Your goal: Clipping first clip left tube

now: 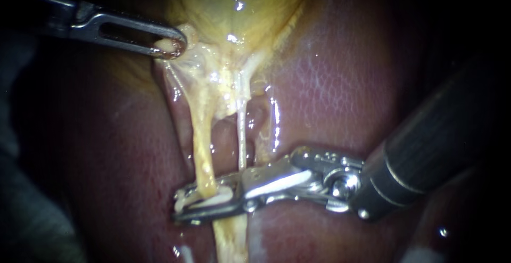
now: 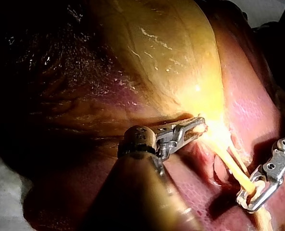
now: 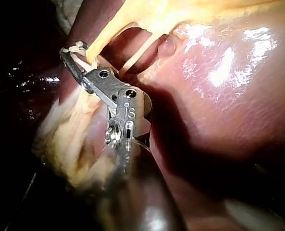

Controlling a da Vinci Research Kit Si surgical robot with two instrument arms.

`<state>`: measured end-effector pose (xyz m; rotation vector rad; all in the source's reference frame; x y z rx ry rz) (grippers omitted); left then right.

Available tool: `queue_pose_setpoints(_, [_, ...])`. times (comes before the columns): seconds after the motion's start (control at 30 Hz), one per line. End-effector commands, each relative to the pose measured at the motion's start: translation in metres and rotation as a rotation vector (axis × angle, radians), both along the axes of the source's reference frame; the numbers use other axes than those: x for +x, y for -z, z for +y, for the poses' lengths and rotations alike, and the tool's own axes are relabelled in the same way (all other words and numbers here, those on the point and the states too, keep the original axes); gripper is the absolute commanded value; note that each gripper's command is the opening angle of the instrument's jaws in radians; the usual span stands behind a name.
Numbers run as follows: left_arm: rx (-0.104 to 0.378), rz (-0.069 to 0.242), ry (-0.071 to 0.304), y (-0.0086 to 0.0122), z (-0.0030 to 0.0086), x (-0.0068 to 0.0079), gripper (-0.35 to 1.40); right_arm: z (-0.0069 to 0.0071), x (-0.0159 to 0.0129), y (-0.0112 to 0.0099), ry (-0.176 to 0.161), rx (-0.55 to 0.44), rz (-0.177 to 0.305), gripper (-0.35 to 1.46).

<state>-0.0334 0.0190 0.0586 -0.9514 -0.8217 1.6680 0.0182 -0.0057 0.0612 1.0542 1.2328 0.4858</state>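
Left instrument point(image 1: 171, 46) and right instrument point(image 1: 198, 201), only the left claw clamped tight.

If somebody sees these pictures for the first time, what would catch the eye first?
Most likely the right instrument's end effector, low in the middle of the endoscope view, holding a white clip across the thick yellow left tube. Next comes the left instrument's end effector, at the upper left, gripping pale tissue at the neck of the glistening yellow gallbladder, with thin tissue stretched below it.

Lit centre, dark edges, glare on liver point(image 3: 238, 86)
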Motion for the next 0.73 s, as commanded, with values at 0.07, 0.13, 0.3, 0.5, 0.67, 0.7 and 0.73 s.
queue_pose_setpoints(0.07, [0.000,0.000,0.000,0.0000,0.0000,0.0000,-0.35,0.0000,-0.0001,-0.0001,0.000,0.000,0.000,-0.17])
queue_pose_setpoints(0.13, [0.000,0.000,0.000,0.0000,0.0000,0.0000,-0.35,0.0000,-0.0002,-0.0001,0.000,0.000,0.000,-0.26])
queue_pose_setpoints(0.3, [0.000,0.000,0.000,0.0000,0.0000,0.0000,-0.35,-0.0003,-0.0006,-0.0001,0.003,-0.001,0.002,-0.35])
queue_pose_setpoints(0.5, [0.000,0.000,0.000,0.0000,0.0000,0.0000,-0.35,-0.0004,-0.0008,-0.0001,0.011,-0.006,-0.010,-0.35])
queue_pose_setpoints(0.67, [0.000,0.000,0.000,0.0000,0.0000,0.0000,-0.35,-0.0004,-0.0008,-0.0003,0.011,-0.007,-0.010,-0.35])
queue_pose_setpoints(0.7, [0.000,0.000,0.000,0.0000,0.0000,0.0000,-0.35,-0.0004,-0.0008,-0.0003,0.011,-0.007,-0.010,-0.35])
queue_pose_setpoints(0.73, [0.000,0.000,0.000,0.0000,0.0000,0.0000,-0.35,-0.0004,-0.0008,-0.0003,0.011,-0.007,-0.010,-0.35])
